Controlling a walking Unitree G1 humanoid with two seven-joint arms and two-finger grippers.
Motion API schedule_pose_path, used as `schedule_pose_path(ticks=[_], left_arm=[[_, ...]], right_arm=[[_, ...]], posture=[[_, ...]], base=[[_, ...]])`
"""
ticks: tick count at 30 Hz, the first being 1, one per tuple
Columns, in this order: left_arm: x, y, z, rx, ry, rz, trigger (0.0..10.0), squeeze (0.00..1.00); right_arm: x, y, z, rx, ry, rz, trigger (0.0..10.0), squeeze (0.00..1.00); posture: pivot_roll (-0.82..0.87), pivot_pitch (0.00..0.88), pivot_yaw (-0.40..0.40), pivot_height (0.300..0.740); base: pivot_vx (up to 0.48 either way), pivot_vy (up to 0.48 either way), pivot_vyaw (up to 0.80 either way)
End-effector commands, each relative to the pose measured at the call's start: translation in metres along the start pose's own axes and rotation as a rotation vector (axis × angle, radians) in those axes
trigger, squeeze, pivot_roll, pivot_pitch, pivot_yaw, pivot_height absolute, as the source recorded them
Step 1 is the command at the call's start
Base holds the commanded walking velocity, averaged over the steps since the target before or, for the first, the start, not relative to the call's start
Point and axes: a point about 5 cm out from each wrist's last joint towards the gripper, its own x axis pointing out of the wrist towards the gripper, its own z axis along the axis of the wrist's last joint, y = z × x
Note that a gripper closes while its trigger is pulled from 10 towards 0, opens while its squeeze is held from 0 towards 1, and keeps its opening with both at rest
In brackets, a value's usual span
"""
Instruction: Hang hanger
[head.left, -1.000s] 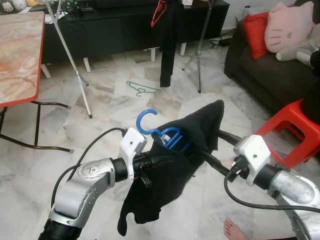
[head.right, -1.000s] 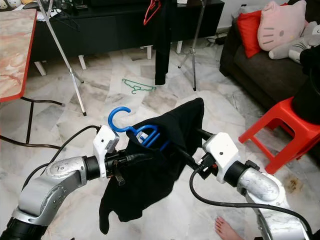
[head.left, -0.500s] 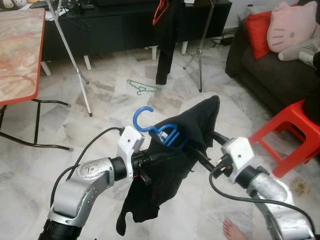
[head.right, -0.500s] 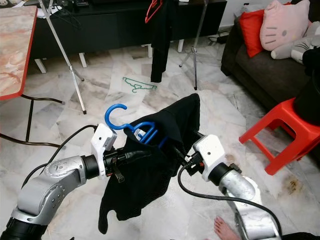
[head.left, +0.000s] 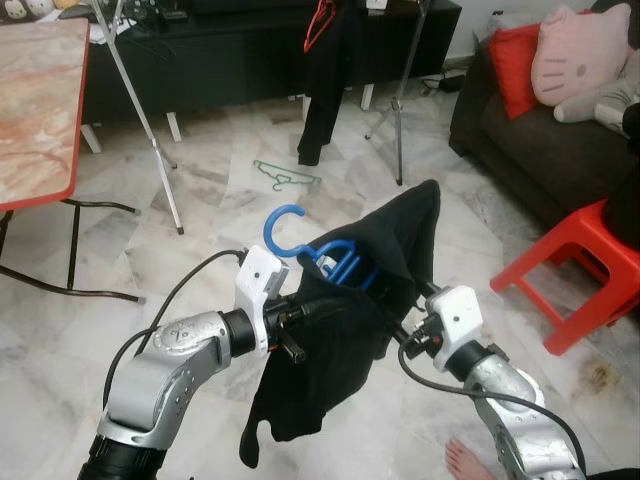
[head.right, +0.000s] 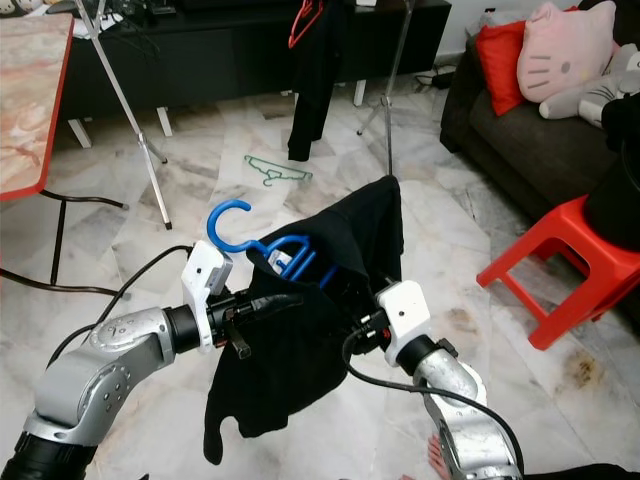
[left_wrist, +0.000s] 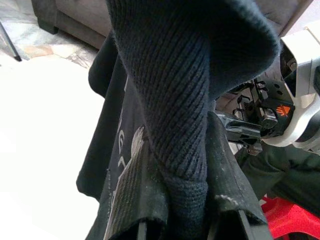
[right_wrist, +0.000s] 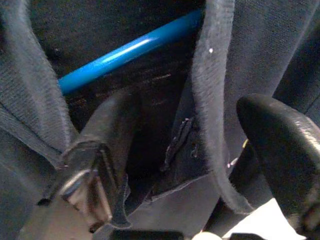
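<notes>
Blue plastic marked the hanger (head.left: 330, 258), which was carried between the two grippers with a black garment (head.left: 345, 330) draped over it. Its hook was seen rising just above and ahead of the left gripper (head.left: 330, 305), curling open toward the robot's right, while its long axis ran across from that gripper toward the right gripper (head.right: 350, 325). The left fingers were clamped on a thick fold of the garment, as the left wrist view showed. The right fingers (right_wrist: 272, 140) were spread apart astride the cloth's edge, with the blue bar just beyond them and nothing pinched. The rack (head.left: 135, 100) where a red hanger (head.left: 320, 22) already hung stood well ahead of both grippers, so the hook lay on the rack side; the left arm was judged the nearer to it and the one bearing the load.

Against the frames from a second before, the right arm had been drawn back and in toward the body, its white wrist block brought close beside the garment, and the garment's peak stood more upright. The left arm was held much as before.
</notes>
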Motion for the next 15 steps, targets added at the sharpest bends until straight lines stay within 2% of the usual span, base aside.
schedule_pose_path(ticks=[1, 15], left_arm=[[0.0008, -0.0038, 0.0118, 0.019, -0.054, -0.026, 10.0, 0.00], [-0.0031, -0.0027, 0.0046, 0.014, -0.043, 0.004, 10.0, 0.00]], right_arm=[[-0.0015, -0.0037, -0.0031, -0.001, -0.003, -0.025, 0.0, 0.00], [0.0016, -0.0098, -0.0041, -0.031, -0.022, -0.058, 0.0, 0.00]], posture=[[-0.03, 0.111, -0.088, 0.740], [-0.03, 0.094, -0.104, 0.740]], base=[[0.000, 0.000, 0.00], [0.000, 0.000, 0.00]])
